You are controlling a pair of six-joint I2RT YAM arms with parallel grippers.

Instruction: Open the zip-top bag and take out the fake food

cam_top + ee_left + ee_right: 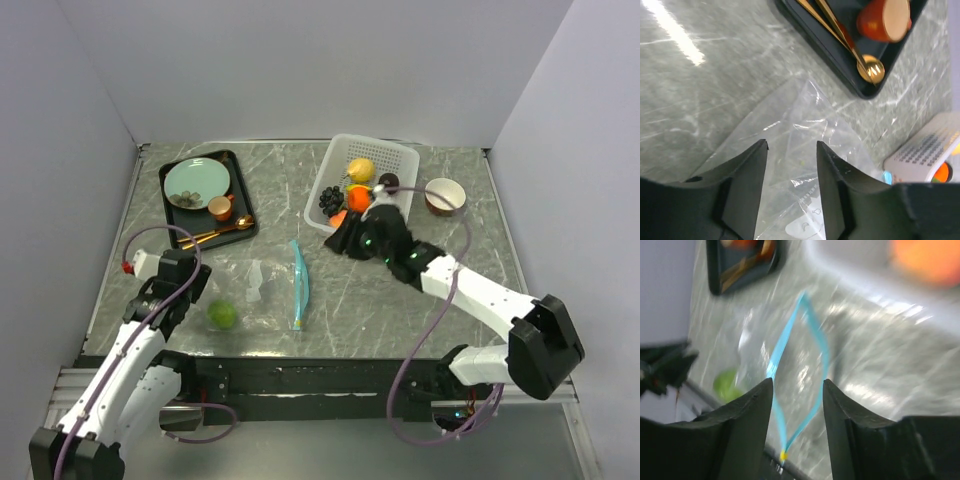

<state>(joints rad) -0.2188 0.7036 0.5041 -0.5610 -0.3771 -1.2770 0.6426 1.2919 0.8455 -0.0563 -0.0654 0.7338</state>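
Removal step, judged barely begun: zip-top bag [270, 290] unzipped, green lime [222, 315] apparently inside; left gripper [791, 145] over the bag, right gripper [797, 382] beyond its mouth, both with fingers apart and empty; next, probably reaching in for the lime.

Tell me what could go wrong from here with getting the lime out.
1. The left fingers and right fingers stand open, holding nothing, so the zip-top bag lies loose; a reach inside may just push it along the table.
2. The lime seems to sit at the closed end, far from the teal mouth and near the table's front edge; shaken out, it could roll off.
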